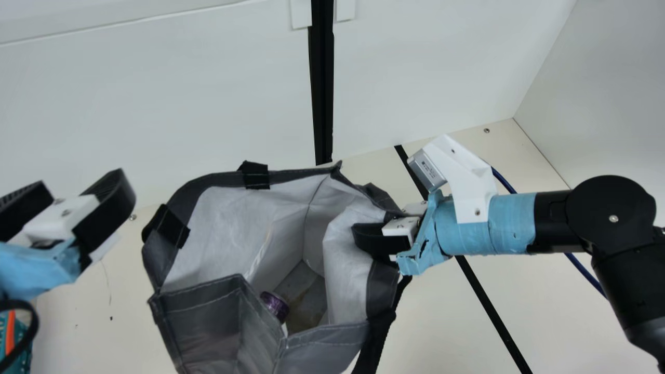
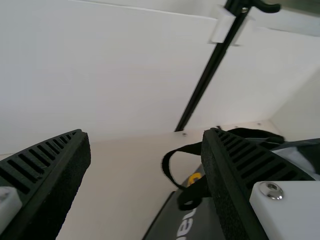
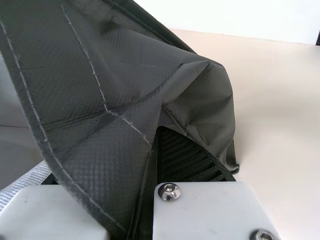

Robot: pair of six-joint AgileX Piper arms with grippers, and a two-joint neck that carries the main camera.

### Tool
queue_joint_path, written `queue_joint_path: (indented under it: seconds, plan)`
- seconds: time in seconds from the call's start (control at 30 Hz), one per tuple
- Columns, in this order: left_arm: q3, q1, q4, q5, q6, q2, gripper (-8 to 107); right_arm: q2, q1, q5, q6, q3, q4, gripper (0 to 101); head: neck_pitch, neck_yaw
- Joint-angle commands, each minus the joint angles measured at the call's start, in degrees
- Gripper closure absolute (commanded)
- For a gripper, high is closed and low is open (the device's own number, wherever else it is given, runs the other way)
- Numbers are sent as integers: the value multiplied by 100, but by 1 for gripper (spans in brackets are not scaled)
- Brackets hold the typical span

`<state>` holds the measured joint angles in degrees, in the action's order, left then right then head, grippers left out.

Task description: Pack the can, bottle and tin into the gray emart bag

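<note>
Taking the bag's mouth in the main view as your clock face, you have the bag (image 1: 202, 317) standing open on the table (image 1: 447, 322), its pale inside showing. Inside it, toward six o'clock, lies a purple round-ended item (image 1: 275, 305), partly hidden by the near wall; you can't tell from this whether it is the can, the bottle or the tin. Your right gripper (image 1: 370, 221) is at three o'clock, closed on the bag's rim, one finger inside the mouth and the fabric pinched between the two. Your left gripper (image 1: 80, 182) hangs outside the bag toward ten o'clock, jaws wide, with nothing between them. Black loops sit on the rim at nine (image 1: 169, 226) and between eleven and twelve (image 1: 254, 175), and a black strap (image 1: 382, 332) hangs between four and five. Out at eight o'clock you have a teal and orange thing (image 1: 21, 343), partly behind a black cable (image 1: 32, 311)
</note>
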<state>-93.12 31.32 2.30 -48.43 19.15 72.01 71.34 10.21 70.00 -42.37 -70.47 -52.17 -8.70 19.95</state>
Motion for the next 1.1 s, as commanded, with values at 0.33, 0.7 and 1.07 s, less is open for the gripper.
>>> queue_joint_path:
  seconds: [0.33, 0.7, 1.07]
  plan:
    - [371, 345, 2120, -880, 893, -592, 9, 0, 0, 0, 0, 0, 0, 101, -130, 5]
    - [1277, 502, 2996, -1338, 1570, -1306, 9, 0, 0, 0, 0, 0, 0, 101, -130, 5]
    - [2212, 568, 3378, -1584, 2038, -1829, 9, 0, 0, 0, 0, 0, 0, 101, -130, 5]
